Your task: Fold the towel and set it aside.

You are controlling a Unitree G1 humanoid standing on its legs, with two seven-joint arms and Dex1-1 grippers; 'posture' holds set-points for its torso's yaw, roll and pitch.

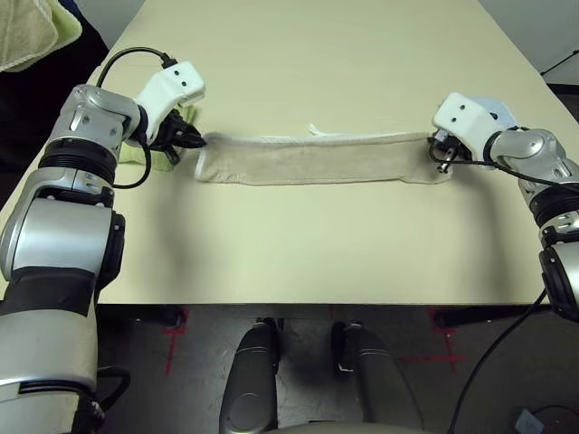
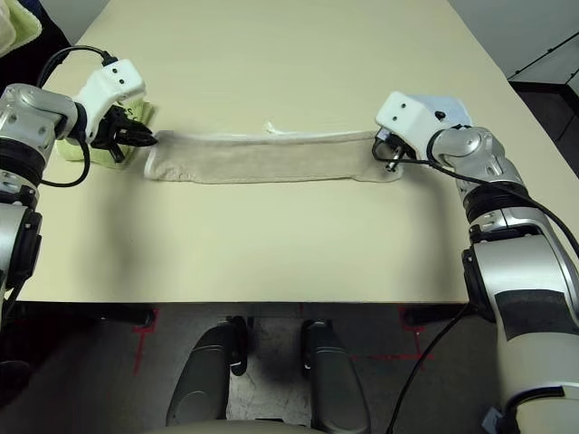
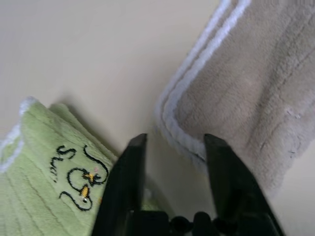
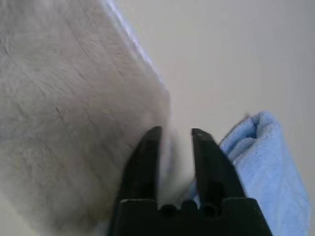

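The beige towel (image 1: 317,160) lies on the table as a long narrow strip folded lengthwise, running left to right, with its white stitched edge (image 3: 197,93) showing at the left end. My left gripper (image 1: 194,140) sits at that left end, low over the table. Its fingers (image 3: 130,167) stand apart, and the towel's edge lies between the tips, ungripped. My right gripper (image 1: 441,155) is at the strip's right end. Its fingers (image 4: 147,152) are also apart, over the towel's corner (image 4: 74,108).
A folded yellow-green towel (image 3: 44,162) with a dark embroidered mark lies just behind my left gripper. A folded light blue towel (image 4: 266,162) lies beside my right gripper. Another yellow-green cloth (image 1: 32,32) hangs at the far left corner. The cream table (image 1: 317,244) has free room in front.
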